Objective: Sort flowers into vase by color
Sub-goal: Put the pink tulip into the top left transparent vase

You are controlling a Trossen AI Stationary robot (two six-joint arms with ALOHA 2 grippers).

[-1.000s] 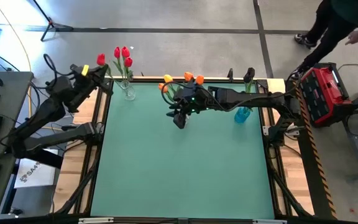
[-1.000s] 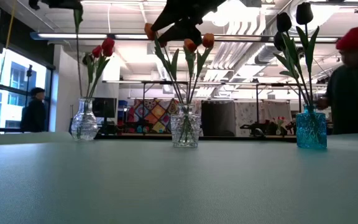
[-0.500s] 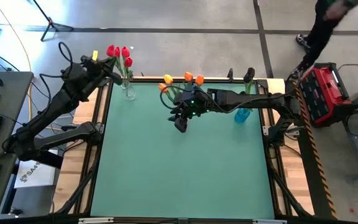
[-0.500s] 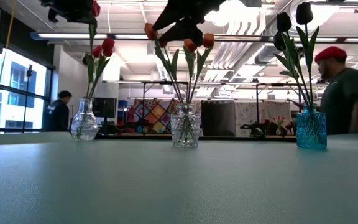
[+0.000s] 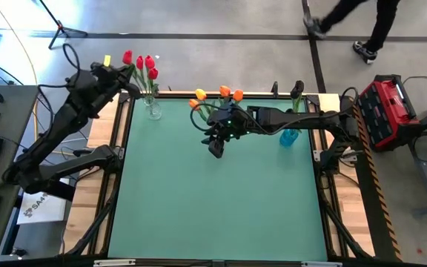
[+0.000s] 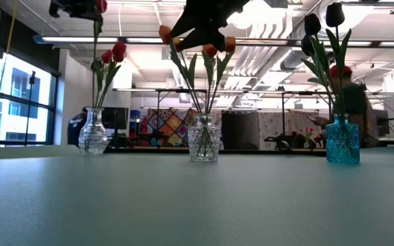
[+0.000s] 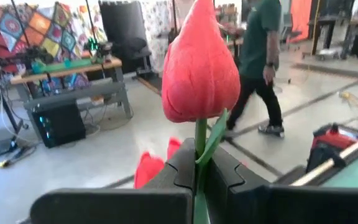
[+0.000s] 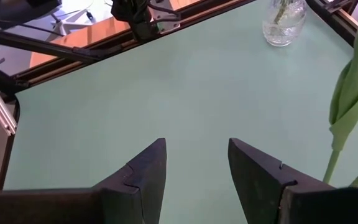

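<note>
- While my left gripper [image 7: 199, 171] is clenched on the thin green stem of a red tulip [image 7: 199, 65], just under the head, it carries the flower high over the table's far-left corner, near the clear glass vase [image 5: 153, 110] that already holds three red tulips [image 5: 148, 65].
- From the low view, the held bloom [image 6: 101, 6] sits above that vase [image 6: 93, 133], with its stem hanging down toward the neck; I cannot tell whether the tip is inside yet.
- My right gripper [image 8: 194, 163] waits with its fingers apart and nothing between them, over the green table [image 5: 221, 200] beside the middle clear vase of orange and yellow tulips [image 5: 219, 95].
- Dark near-black tulips [image 6: 323, 20] stand in the blue vase [image 6: 342, 142] on the far right, so all three colours look grouped already.
- I judge this flower light and floppy: the stem is soft and bends easily, and the head is fragile.
- Holding high on the stem keeps the head steady, but the long lower end swings, so I would lower slowly and guide it into the narrow neck.
- Squeezing harder risks crushing the stem; the glass vase could tip if nudged.
</note>
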